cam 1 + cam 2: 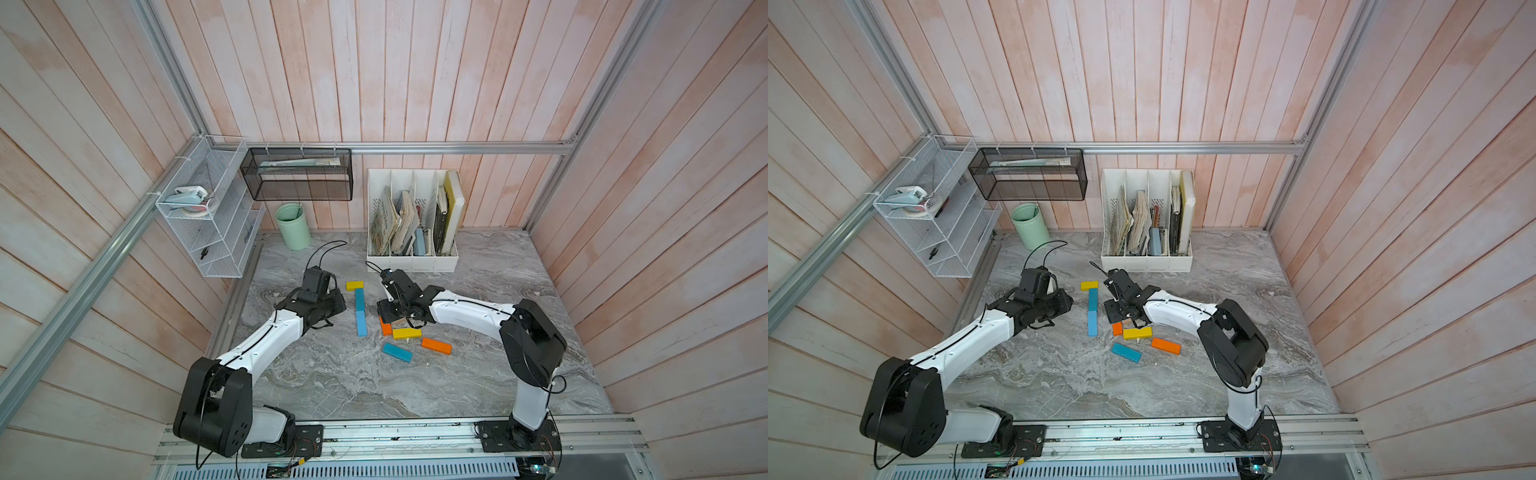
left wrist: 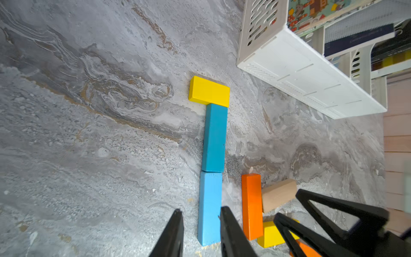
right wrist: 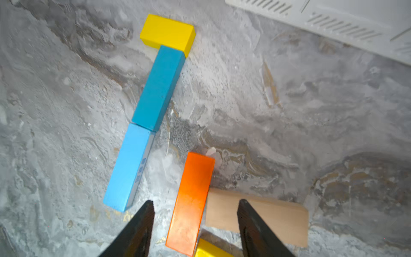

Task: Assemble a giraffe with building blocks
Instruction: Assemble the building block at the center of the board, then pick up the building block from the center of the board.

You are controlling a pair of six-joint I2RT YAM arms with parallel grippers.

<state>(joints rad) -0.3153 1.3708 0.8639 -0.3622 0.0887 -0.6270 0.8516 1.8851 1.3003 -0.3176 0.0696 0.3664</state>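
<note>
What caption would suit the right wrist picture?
Open right gripper poised over an orange block, beside the yellow head and blue neck already laid.

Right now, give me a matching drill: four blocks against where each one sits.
1 short yellow block
2 light blue block
3 orange block nearest it
4 tan block

A alongside light blue block, not touching
B framed by left gripper in its wrist view
C capping far end of teal block
D against that orange block's side

Pairs: 1-C, 2-B, 3-A, 4-D
</note>
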